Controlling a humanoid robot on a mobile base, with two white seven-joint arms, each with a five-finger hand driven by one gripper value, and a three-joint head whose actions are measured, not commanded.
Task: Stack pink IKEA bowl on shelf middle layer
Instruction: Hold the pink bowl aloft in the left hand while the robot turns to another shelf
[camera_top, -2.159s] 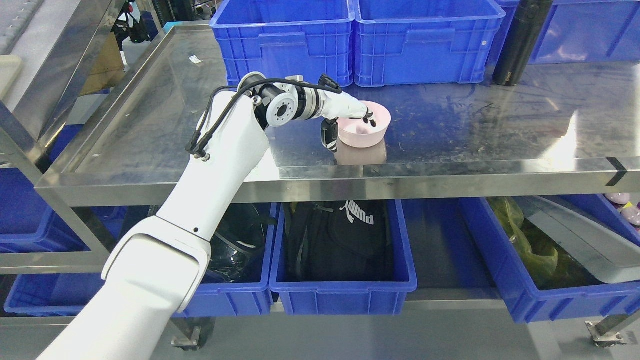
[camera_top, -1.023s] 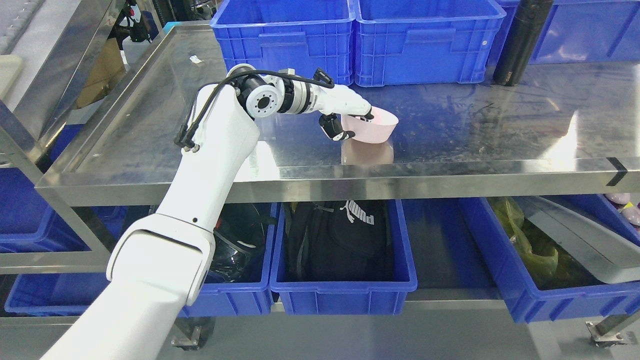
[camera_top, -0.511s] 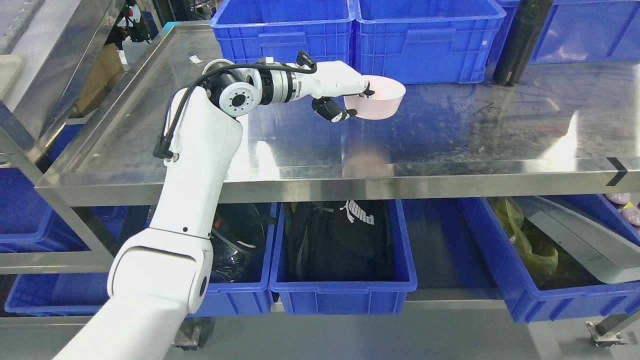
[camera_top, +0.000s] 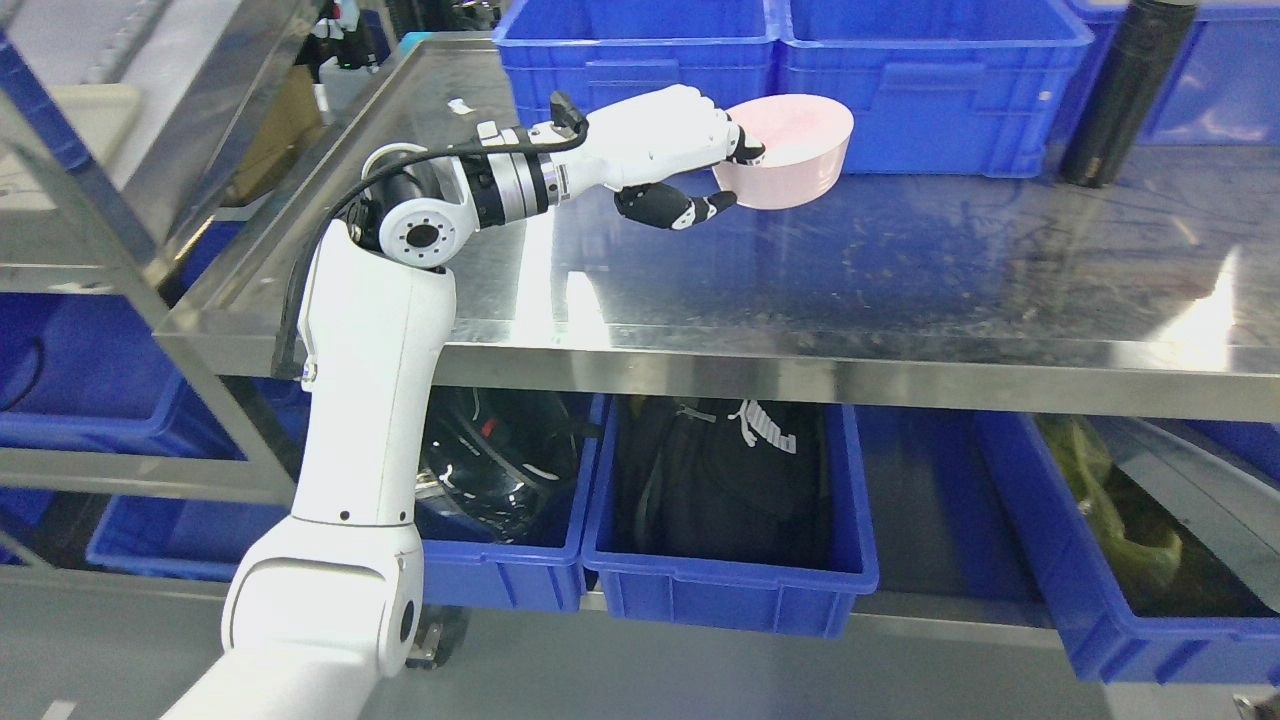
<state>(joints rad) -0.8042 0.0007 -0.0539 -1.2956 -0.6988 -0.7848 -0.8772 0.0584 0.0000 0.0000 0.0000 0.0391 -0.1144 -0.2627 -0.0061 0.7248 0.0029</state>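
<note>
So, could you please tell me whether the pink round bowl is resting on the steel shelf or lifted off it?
Lifted: the pink round bowl hangs clear above the steel shelf, pinched at its rim by the left hand.

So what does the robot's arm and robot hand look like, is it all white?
Mostly white. The left arm has smooth, rounded white shells, a round silver and black joint, and a black cable looping along the outside. The left robot hand has a white back, with a black thumb and black fingertips. No writing shows on it.

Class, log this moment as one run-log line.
left hand: gripping round pink plastic bowl by rim | bowl: lifted above steel shelf | right hand: out of view
</note>
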